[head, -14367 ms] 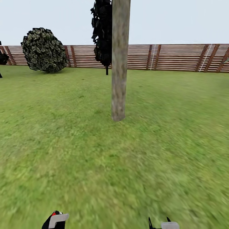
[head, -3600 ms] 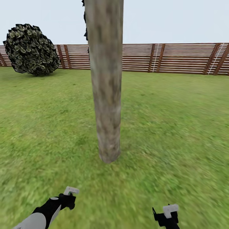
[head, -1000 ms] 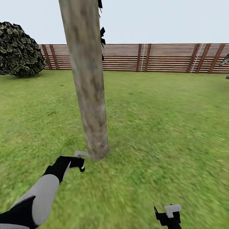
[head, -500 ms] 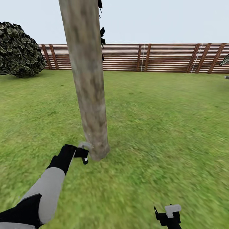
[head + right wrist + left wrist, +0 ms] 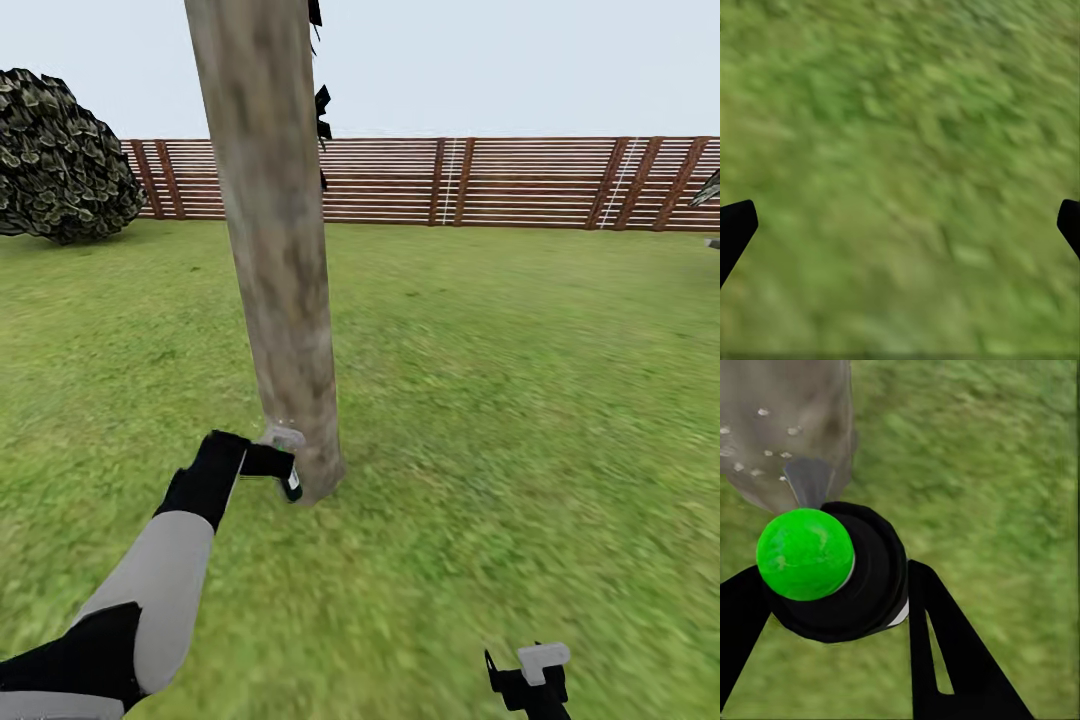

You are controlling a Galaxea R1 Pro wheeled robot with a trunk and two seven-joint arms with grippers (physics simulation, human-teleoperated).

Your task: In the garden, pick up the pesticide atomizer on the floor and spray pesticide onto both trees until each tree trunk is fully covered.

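Pesticide atomizer [image 5: 832,574] sits clamped between your left gripper's [image 5: 280,472] black fingers, its dark body and bright green cap facing the wrist camera and its grey nozzle aimed at the tree trunk [image 5: 278,260], low down near the base. From the far left of the head view, a dark rounded bush [image 5: 62,158] stands against the slatted fence [image 5: 500,182]; then comes your left arm reaching forward over the lawn [image 5: 520,380], then the trunk just ahead of it. Small pale droplets [image 5: 763,454] speckle the bark in front of the nozzle, so you appear to be in the spraying step on this first tree, working at the foot of the trunk. Further right, your right gripper [image 5: 528,676] hangs low over bare grass with its jaws spread wide and nothing between them. Next you will likely need to carry the nozzle up the trunk and around its sides while holding it close, since the bark above looks unspotted.
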